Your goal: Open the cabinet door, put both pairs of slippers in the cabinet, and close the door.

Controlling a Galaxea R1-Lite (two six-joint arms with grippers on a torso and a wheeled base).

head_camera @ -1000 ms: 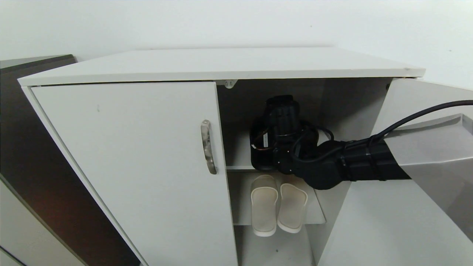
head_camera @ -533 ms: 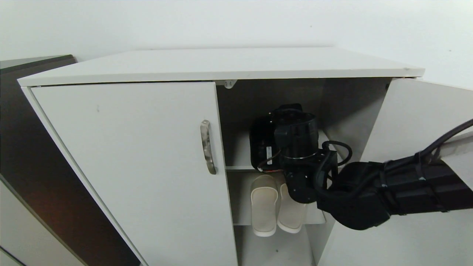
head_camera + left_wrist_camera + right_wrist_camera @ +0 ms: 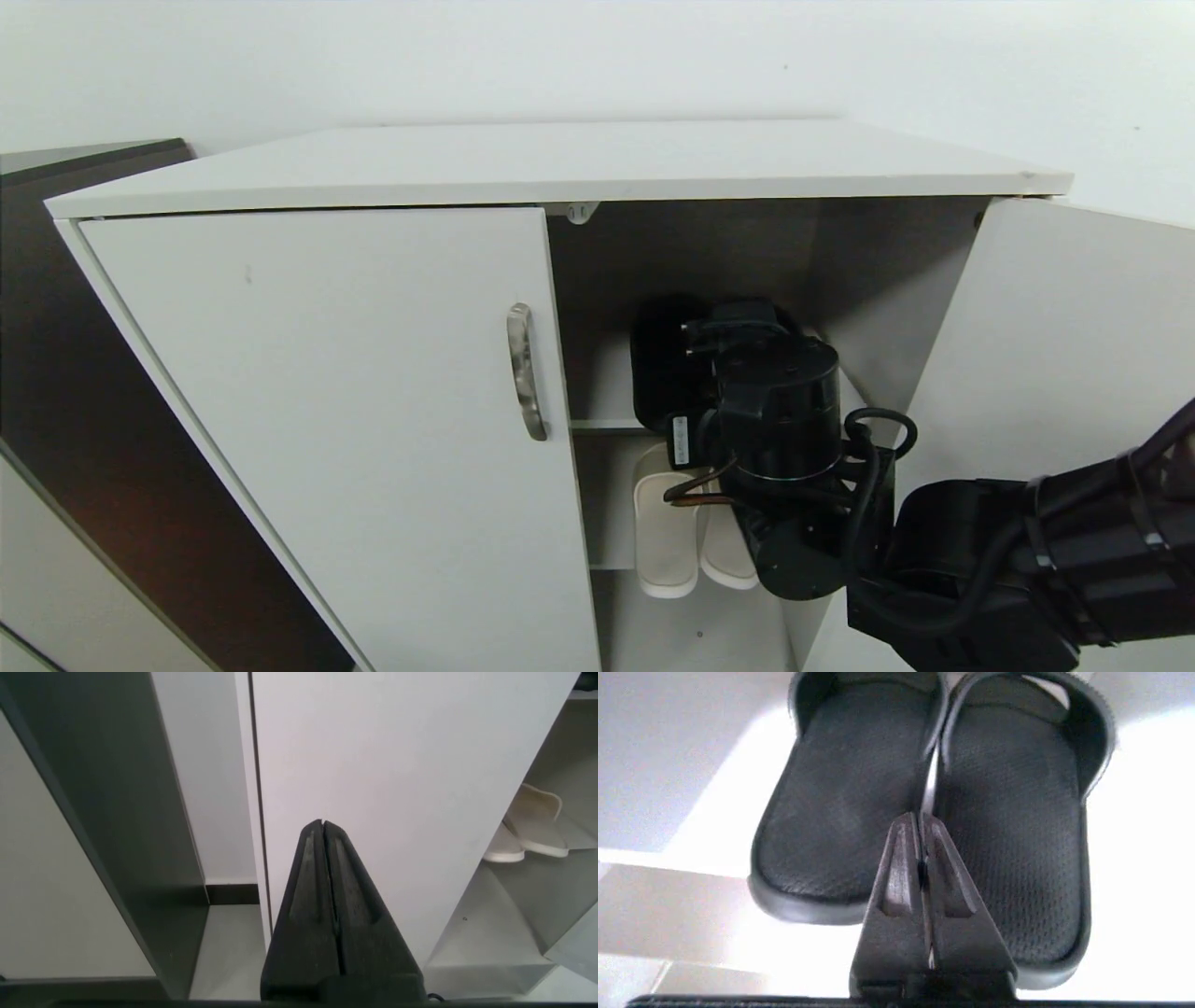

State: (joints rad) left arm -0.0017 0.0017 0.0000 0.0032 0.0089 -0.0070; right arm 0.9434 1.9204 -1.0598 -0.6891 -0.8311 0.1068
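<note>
Cabinet [image 3: 560, 163]: white, with two doors, against a pale wall; a dark brown panel [image 3: 93, 373] stands just beside it on the left.
Left door [image 3: 327, 392]: shut, with an upright metal handle [image 3: 526, 371] near its inner edge.
Right door [image 3: 1055, 355]: swung wide open, so the right half of the inside shows with two shelves.
Right arm [image 3: 980, 551]: black and cable-wrapped, it comes in from the lower right; its wrist sits in front of the opening, level with the edge of the upper shelf and covering part of the lower one.
Black slippers [image 3: 663, 364]: the pair lies side by side on the upper shelf, heels toward the opening (the right wrist view looks straight at their textured footbeds).
White slippers [image 3: 665, 532]: the pair lies side by side on the lower shelf, heels overhanging its front edge and partly hidden behind the wrist.
Right gripper [image 3: 921, 821]: jaws pressed together with nothing between them; the tip points at the seam between the two black slippers, and contact cannot be told.
Left gripper [image 3: 323, 826]: jaws closed flat against each other and empty, facing the shut left door low down, with the white pair seen off to one side.
</note>
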